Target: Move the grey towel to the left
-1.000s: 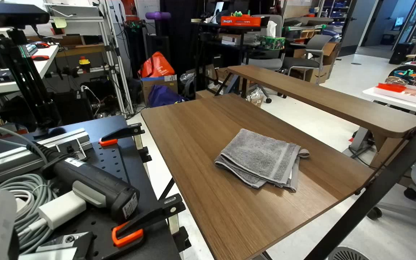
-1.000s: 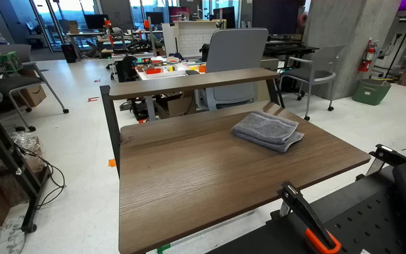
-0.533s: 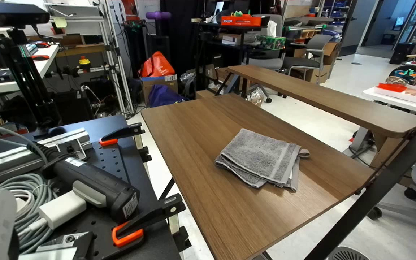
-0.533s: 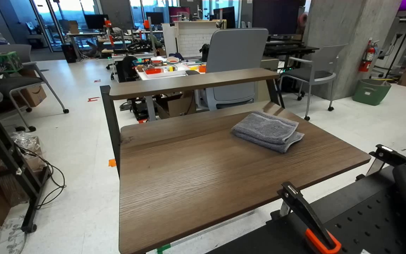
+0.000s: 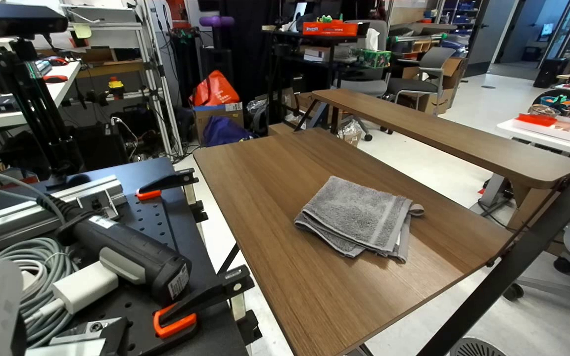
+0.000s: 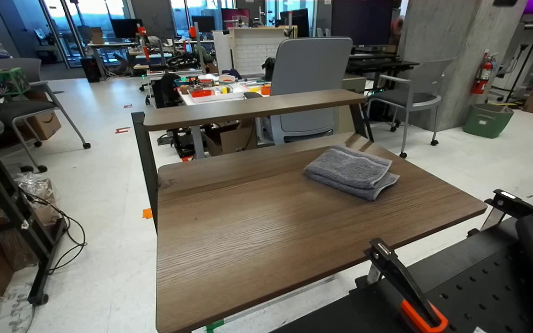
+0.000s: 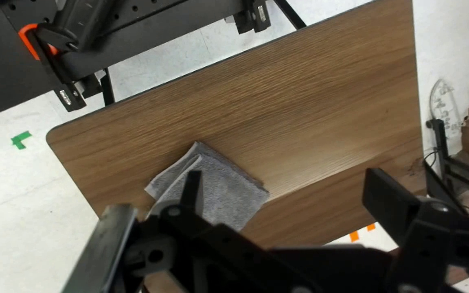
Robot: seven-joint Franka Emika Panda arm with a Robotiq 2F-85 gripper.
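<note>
Floor (image 6: 109, 185) white, glossy, bluish sheen toward the windows (image 6: 97, 9), which glow with cold daylight. Green tape (image 7: 21, 138) and orange tape (image 7: 354, 236) stuck to it in the wrist view. Bench (image 6: 248, 226): brown wood-grain top, pale glare streak across it, raised shelf (image 6: 252, 110) along one long side, black frame (image 6: 145, 157). Beyond it in an exterior view: tall grey chair back (image 6: 310, 64), grey chair (image 6: 405, 95) with arms and casters, concrete column (image 6: 465, 37), red fire extinguisher (image 6: 483, 76) beside it, green bin (image 6: 486, 122) near its foot, white tile-pattern panel (image 6: 255, 55), desks (image 6: 111, 45) with monitors (image 6: 126, 28) farther back. Also in an exterior view: black curtain (image 5: 243, 54), pale metal rack (image 5: 109, 24), cardboard box (image 5: 235, 118) with orange bag (image 5: 214, 89) at its top, grey door (image 5: 478, 44).
</note>
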